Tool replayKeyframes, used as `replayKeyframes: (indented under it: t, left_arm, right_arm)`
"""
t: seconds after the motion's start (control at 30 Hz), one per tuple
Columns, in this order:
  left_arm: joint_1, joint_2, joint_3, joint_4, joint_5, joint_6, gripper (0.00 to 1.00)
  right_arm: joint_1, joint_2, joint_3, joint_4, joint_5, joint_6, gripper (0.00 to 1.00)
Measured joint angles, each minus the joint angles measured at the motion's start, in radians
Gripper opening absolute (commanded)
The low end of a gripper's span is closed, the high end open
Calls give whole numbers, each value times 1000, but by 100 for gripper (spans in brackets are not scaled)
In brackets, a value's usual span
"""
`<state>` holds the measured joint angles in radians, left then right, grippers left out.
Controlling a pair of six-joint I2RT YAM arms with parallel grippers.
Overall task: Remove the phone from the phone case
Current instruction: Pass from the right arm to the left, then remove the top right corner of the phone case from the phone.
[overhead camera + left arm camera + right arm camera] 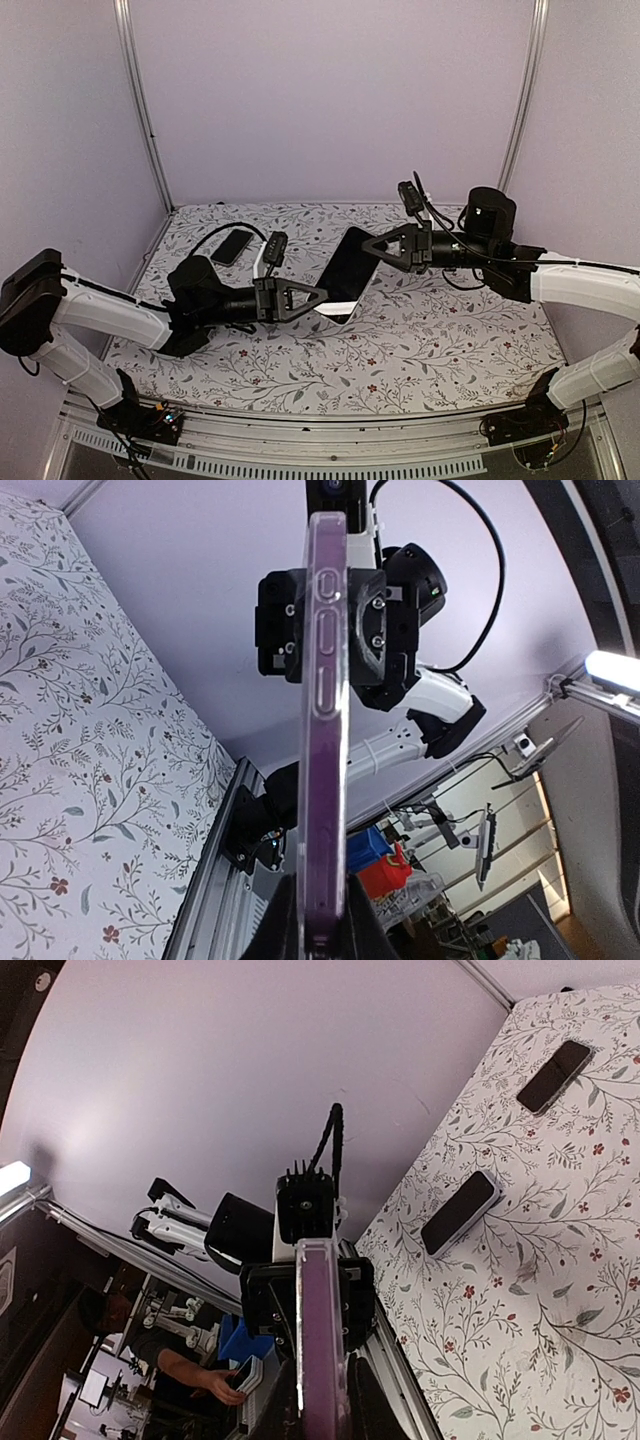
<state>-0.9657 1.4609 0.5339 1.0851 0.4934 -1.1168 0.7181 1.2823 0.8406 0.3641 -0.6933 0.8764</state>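
Your left fingers [283, 932] are closed flat on the near end of the phone case [325, 780], one on each broad face. In your left wrist view the clear lavender shell rises edge-on out of them with its side buttons facing the lens. At the far end of that same edge, your right gripper [372, 246] is opening around the case, with its black pads on either side of it just around the upper buttons. From your right wrist camera you get the mirror of this: the case runs edge-on away from your own fingers [362, 1400] and ends in the left gripper [318, 298], which grips it squarely. Seen from above, the phone [350, 270] sits in the shell, its black glass turned up and toward the camera and a pale rim of case showing along the lower edge. The whole thing is tilted between your two grippers, clear of the table [430, 340], with the left end lower than the right. Both arms reach in from their own sides and meet near the middle of the floral cover. On the cover, well away from your grippers, a dark phone with a pale rim [460, 1212] lies flat, and a plain dark phone [556, 1075] lies flat farther off.
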Motion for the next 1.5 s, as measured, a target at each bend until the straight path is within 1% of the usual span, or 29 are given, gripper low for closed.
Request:
replayKeyframes:
  t: [0.1,0.17,0.27,0.33,0.57,0.67,0.87,1.1,1.23,1.5]
  left_arm:
    - [-2,0,4,2,1,2,0]
    - [-3,0,4,-12,0,2,0]
    - [-4,0,4,-37,-1,8,0]
    - [-4,-4,4,-54,-3,14,0]
    - [-4,-13,5,-103,-5,25,0]
    - [-4,-18,6,-119,-4,28,0]
    - [-4,-42,6,-126,-4,29,0]
    - [-3,-55,10,-128,-4,32,0]
    - [-3,-55,11,-130,-4,32,0]
    - [2,-61,24,-153,-11,36,0]
  right_arm:
    - [0,-6,-1,2,5,-1,40]
    - [-3,-14,-3,2,15,-2,50]
    - [-13,-38,-9,-4,34,-15,61]
    - [-16,-59,-11,-22,52,-34,63]
    - [-27,-125,-12,-105,129,-88,64]
    - [-34,-143,-13,-162,181,-114,63]
    - [-36,-143,-17,-232,216,-151,50]
    - [-38,-160,-28,-293,240,-192,43]
    - [-38,-166,-31,-307,240,-206,43]
    - [-38,-180,-31,-334,244,-220,49]
